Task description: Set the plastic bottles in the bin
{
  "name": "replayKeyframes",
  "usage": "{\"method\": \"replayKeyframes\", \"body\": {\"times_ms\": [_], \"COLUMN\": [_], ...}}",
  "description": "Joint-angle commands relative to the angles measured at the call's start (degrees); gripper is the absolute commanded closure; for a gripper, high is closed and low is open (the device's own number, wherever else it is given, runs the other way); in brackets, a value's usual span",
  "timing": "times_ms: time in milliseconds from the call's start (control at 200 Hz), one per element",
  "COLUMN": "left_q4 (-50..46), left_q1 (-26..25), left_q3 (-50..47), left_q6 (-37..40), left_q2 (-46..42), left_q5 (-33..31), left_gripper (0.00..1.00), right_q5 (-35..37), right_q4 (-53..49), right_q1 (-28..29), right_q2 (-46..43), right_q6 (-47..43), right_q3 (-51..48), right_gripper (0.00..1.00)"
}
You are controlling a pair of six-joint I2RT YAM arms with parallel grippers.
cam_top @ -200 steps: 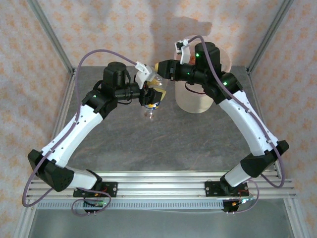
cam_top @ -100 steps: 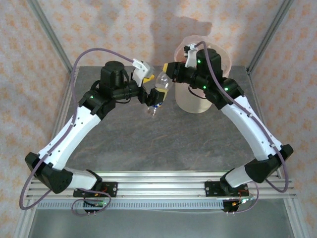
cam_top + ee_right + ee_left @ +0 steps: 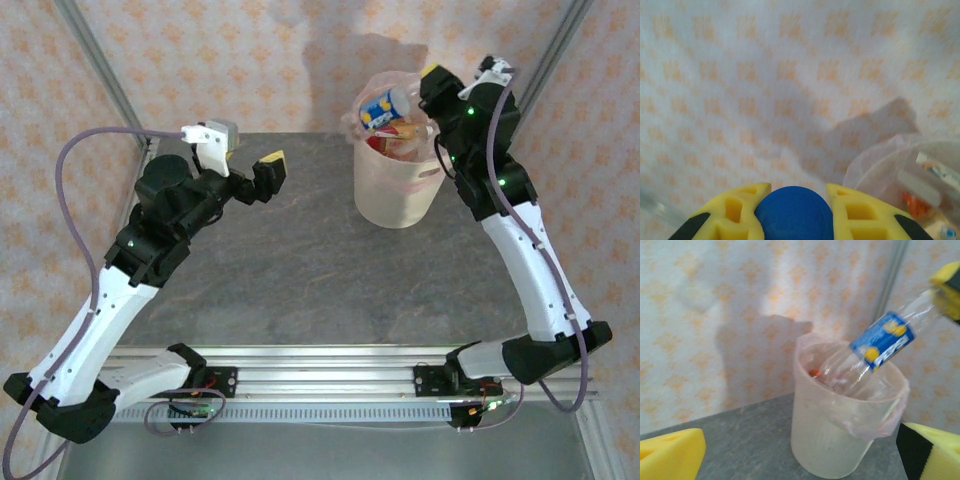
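Right tool (image 3: pixel 794 201) clamps bottle (image 3: pixel 881 340) slanting into bin (image 3: pixel 825 440).

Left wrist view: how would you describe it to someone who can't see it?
A clear plastic bottle with a blue label hangs tilted, its lower end inside a cream bin lined with a pinkish bag, its top gripped by the right tool. The left tool, open, shows yellow tips in the bottom corners.

From my remote desk I see 1 clear, glossy plastic bottle (image 3: pixel 882 340), its blue cap (image 3: pixel 792 210) smooth; the bin (image 3: pixel 825 445) is matt cream plastic lined with thin, crinkled pinkish film (image 3: pixel 875 424); the table (image 3: pixel 290 270) looks matt grey, stone-like.
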Motion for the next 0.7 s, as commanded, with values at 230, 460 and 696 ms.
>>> {"method": "replayKeyframes", "body": {"times_ms": [230, 460, 696], "left_q4": [-2.53, -2.18, -2.36], "left_q1": [-0.07, -0.07, -0.08], "left_q3": [-3.09, -3.97, -4.15], "left_q6": [-4.94, -5.80, -6.03], "left_q2": [-0.25, 0.28, 0.94], "left_q5": [-9.93, -9.20, -8.96], "left_gripper": [0.00, 0.00, 0.00], "right_q5": [9.75, 9.26, 5.34], "right_q4": [6.78, 5.28, 2.39], "right_q1": [-5.39, -7.98, -10.70], "right_q2": [8.40, 12.06, 13.84], "right_q6": [9.04, 13.78, 17.39], "right_q3": [3.87, 3.00, 0.50], "right_gripper": [1.00, 1.00, 1.00]}}
